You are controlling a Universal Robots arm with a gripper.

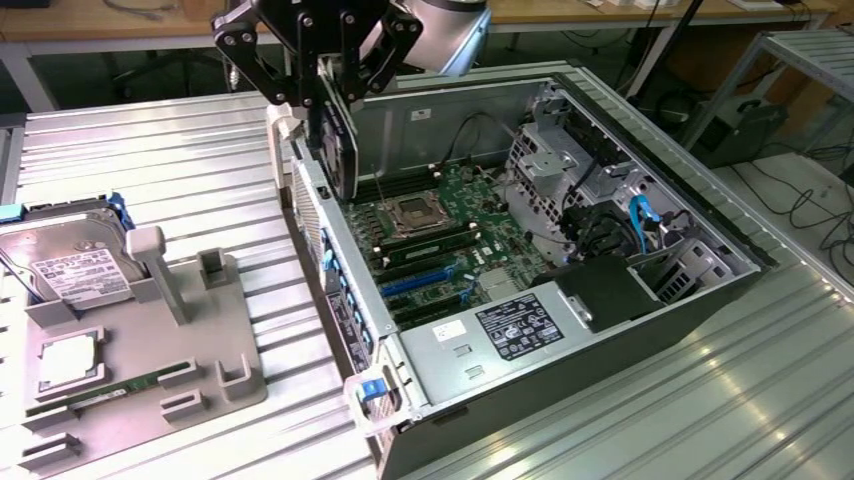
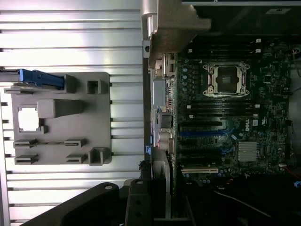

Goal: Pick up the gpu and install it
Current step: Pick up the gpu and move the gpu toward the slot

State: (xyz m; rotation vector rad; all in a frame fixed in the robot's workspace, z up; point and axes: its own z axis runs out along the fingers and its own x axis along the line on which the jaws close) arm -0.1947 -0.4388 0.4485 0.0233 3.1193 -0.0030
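Observation:
My gripper (image 1: 327, 85) hangs at the top of the exterior view, shut on the gpu (image 1: 338, 150). The gpu is a thin dark card held on edge, pointing down. It hovers over the open computer case (image 1: 534, 380), just inside the wall on the exterior view's left, above the motherboard (image 1: 441, 230) near the CPU socket. In the wrist view the gpu (image 2: 162, 174) shows edge-on between my fingers (image 2: 136, 207), in line with the case's rear wall and beside the blue and black expansion slots (image 2: 202, 134).
A grey holder tray (image 1: 134, 340) lies on the ribbed metal table at the exterior view's left. It carries a silver hard drive (image 1: 67, 260), a processor (image 1: 67, 362) and a green memory stick (image 1: 120, 390). Drive cages and cables (image 1: 627, 220) crowd the case's far side.

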